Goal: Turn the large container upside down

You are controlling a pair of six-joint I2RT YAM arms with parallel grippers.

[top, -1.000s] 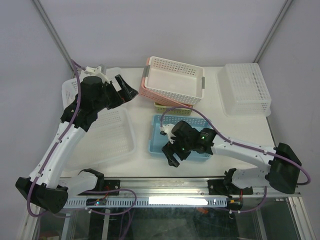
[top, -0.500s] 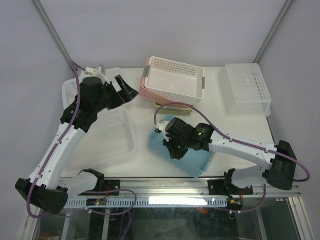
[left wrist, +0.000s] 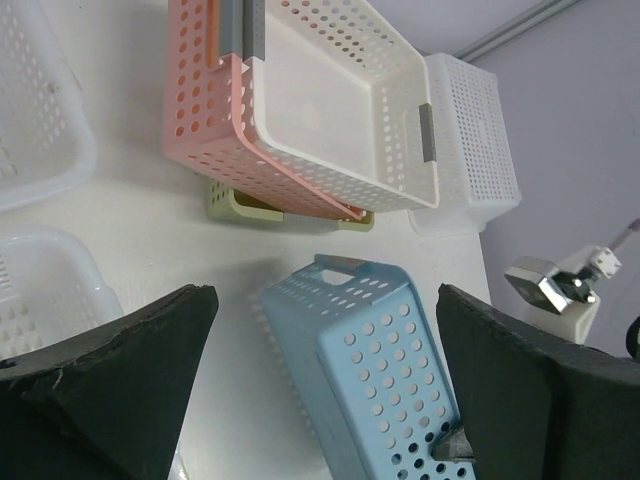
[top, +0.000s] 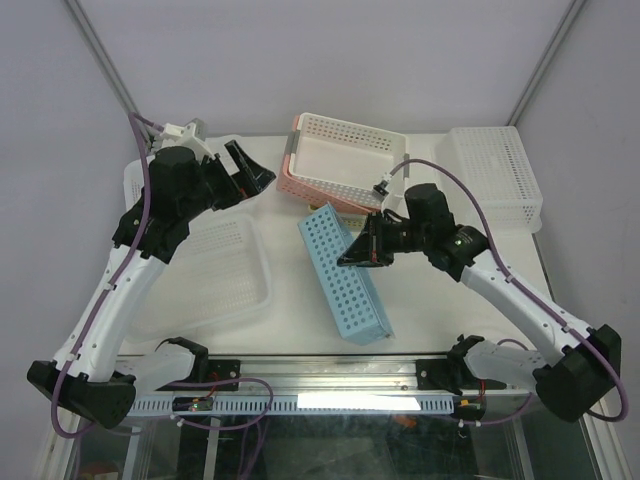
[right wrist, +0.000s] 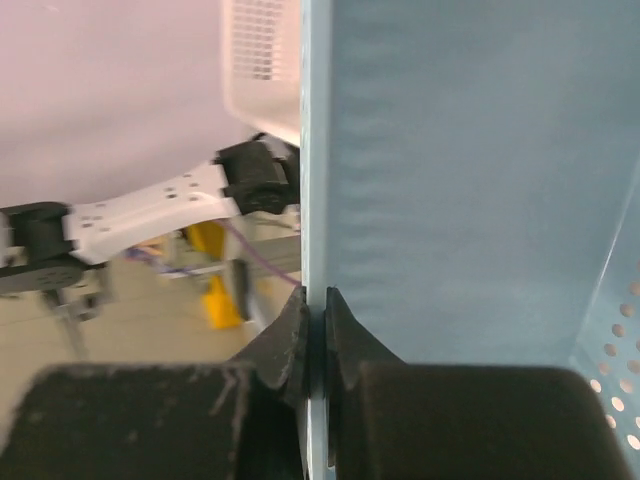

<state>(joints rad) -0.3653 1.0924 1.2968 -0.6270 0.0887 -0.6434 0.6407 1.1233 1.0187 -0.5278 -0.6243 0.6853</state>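
Note:
The large container, a light blue perforated basket (top: 343, 275), stands tipped on its long side in the middle of the table, its base facing left. My right gripper (top: 350, 259) is shut on its upper rim from the right. In the right wrist view the two fingers pinch the thin blue wall (right wrist: 470, 180) at the gripper (right wrist: 315, 305). My left gripper (top: 250, 172) hangs open at the back left, above the table. In its wrist view the blue basket (left wrist: 385, 370) lies below the wide-apart gripper (left wrist: 325, 300), apart from it.
A white basket nested in a pink one (top: 345, 160) sits at the back centre on a yellow-green one (top: 335, 213). An upturned white basket (top: 495, 178) is at the back right. A clear tray (top: 215, 270) lies at the left, with a white basket (top: 138, 185) behind it.
My right gripper shut on the blue basket's rim, then lifted and swung back right, tipping the basket from flat up onto its side. The left arm barely moved.

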